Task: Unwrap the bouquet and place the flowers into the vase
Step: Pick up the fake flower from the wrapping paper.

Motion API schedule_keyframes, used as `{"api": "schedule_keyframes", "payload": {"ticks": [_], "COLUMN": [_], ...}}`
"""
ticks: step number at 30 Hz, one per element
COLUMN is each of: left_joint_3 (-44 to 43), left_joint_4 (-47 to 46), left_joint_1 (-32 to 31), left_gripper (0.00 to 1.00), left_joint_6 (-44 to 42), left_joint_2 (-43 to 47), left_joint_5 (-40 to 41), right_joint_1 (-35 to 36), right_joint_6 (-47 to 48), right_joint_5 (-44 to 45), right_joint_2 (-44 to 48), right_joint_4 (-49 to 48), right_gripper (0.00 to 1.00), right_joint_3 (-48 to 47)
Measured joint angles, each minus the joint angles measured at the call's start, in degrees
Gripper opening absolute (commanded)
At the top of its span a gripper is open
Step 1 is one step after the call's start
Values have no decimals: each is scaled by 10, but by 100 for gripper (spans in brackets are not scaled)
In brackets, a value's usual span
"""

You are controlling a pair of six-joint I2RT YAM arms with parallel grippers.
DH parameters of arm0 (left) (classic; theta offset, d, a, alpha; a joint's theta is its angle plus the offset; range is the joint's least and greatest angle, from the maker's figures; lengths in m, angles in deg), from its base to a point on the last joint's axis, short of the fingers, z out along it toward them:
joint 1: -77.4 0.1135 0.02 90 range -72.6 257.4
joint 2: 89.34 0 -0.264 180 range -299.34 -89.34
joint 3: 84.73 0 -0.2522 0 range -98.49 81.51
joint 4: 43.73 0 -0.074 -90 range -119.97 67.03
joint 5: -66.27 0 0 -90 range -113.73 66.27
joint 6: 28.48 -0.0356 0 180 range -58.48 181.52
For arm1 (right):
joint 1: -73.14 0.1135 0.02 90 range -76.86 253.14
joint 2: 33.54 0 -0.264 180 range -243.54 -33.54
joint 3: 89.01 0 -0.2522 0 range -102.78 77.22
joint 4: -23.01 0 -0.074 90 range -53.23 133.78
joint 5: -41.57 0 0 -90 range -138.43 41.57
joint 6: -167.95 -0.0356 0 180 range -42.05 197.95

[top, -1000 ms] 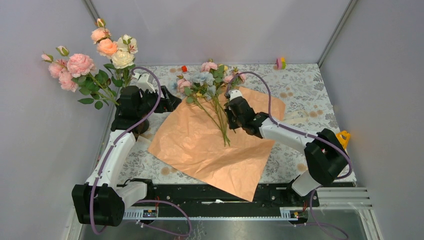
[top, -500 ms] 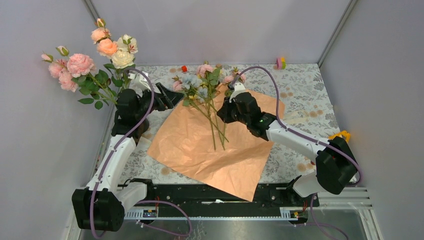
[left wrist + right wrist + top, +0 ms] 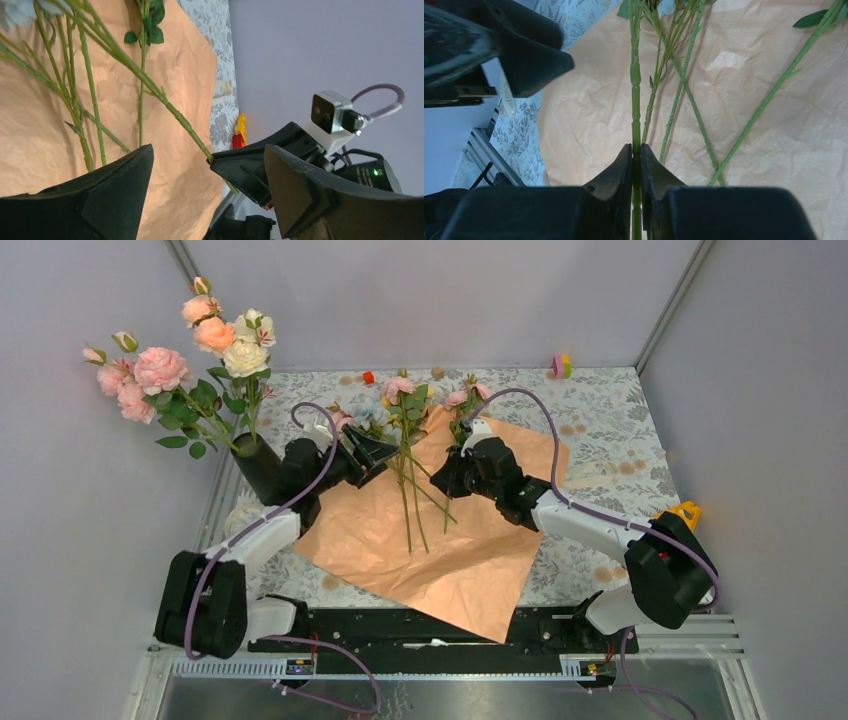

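1. The right end effector (image 3: 636, 155) is clamped shut on one green stem (image 3: 636, 100). In so narrow a pinch, the top-heavy flower may swivel or slip.
2. The left end effector (image 3: 368, 452) is wide open and holds nothing. It sits close beside the loose flowers (image 3: 400, 400) on the paper (image 3: 440, 560), where tangled leaves could drag neighbouring stems along.
3. The vase (image 3: 258, 465) stands at the left side of the counter (image 3: 600, 420), already crowded. A knock during insertion could tip it.

L arm (image 3: 262, 535) folded low, forearm reaching in twd centre, L claw (image 3: 376, 448) w/ jaws spread wide. R arm (image 3: 590, 525) extends in from the right, R claw (image 3: 636, 149) pinched tight on one green stem (image 3: 636, 90). The 2 claws face each other, near but apart.
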Motion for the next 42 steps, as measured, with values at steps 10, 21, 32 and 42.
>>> {"api": "schedule_keyframes", "payload": {"ticks": [10, 21, 32, 42], "left_joint_3": [7, -32, -74, -79], "left_joint_4": [-116, -142, -163, -160], "left_joint_1": [-31, -57, -76, -87], "left_gripper": [76, 45, 0, 0], "left_joint_6": [107, 134, 160, 131], "left_joint_2": [-114, -215, -243, -212], "left_joint_5": [50, 80, 87, 97], "right_joint_1": [0, 0, 0, 3], "right_joint_6": [2, 17, 47, 71], "right_joint_5": [0, 0, 6, 17], "right_joint_2": [11, 24, 50, 72], "right_joint_4": [-4, -3, 12, 30], "right_gripper": [0, 0, 0, 43], "right_joint_3": [3, 7, 17, 19]}}
